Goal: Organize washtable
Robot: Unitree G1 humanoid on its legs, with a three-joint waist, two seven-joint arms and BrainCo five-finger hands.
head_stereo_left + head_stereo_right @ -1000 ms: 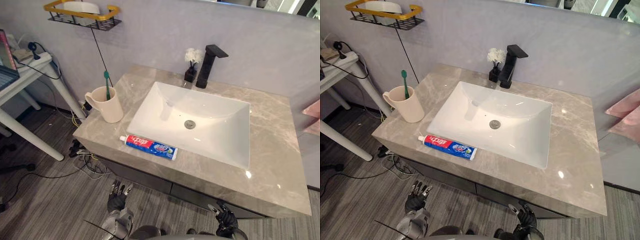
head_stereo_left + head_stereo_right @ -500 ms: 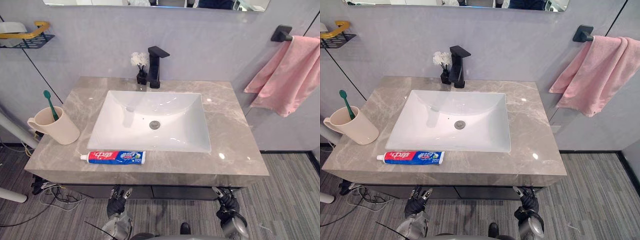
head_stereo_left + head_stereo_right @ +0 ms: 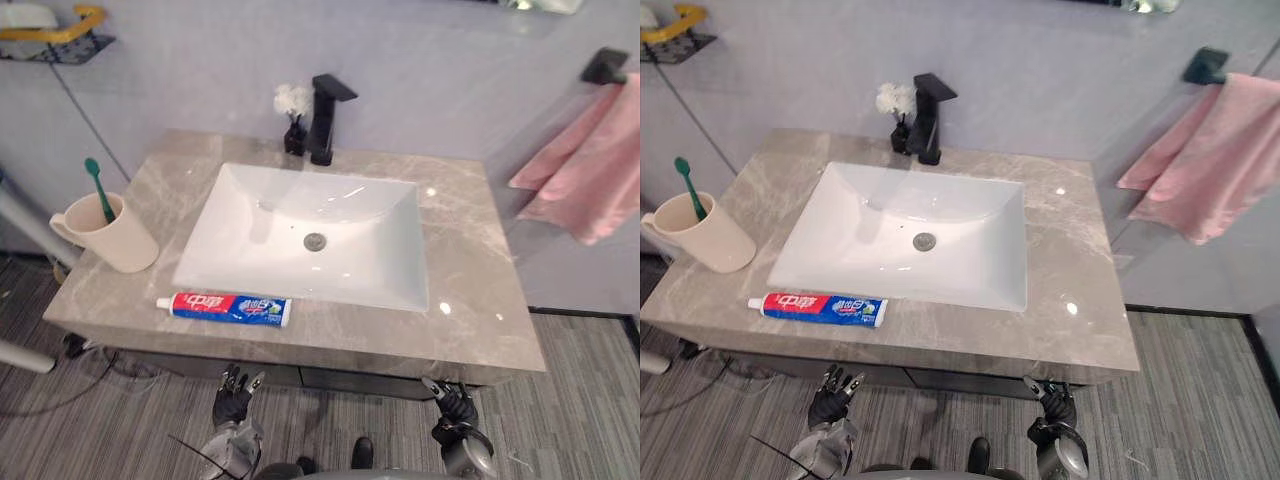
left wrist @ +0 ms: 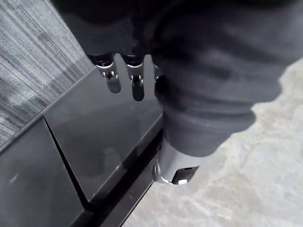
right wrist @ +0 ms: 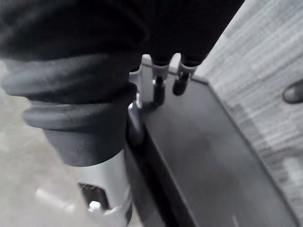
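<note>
A grey veined stone surface (image 3: 470,260) stands against a pale grey wall (image 3: 450,70), with a white rectangular basin (image 3: 350,260) sunk into its middle and a round metal drain (image 3: 315,240) in the basin's floor. Behind the basin, at the back edge, a black faucet (image 3: 325,120) stands upright, and a small black vase of white flowers (image 3: 293,125) stands just beside it on the left. On the left end of the surface a beige cup (image 3: 110,238) stands upright with a green toothbrush (image 3: 99,190) in it. A red, white and blue toothpaste tube (image 3: 230,306) lies flat along the front edge, between the basin and the rim. A pink towel (image 3: 590,180) hangs from a black hook (image 3: 603,66) on the wall to the right, and a yellow-railed black shelf (image 3: 55,35) is fixed high on the left. Grey wood-grain floor (image 3: 580,400) lies below. The left hand (image 3: 233,395) and the right hand (image 3: 453,403) hang low in front of the dark cabinet front (image 4: 94,142) under the surface, each with loose, straight fingers (image 4: 137,80) and holding nothing.
</note>
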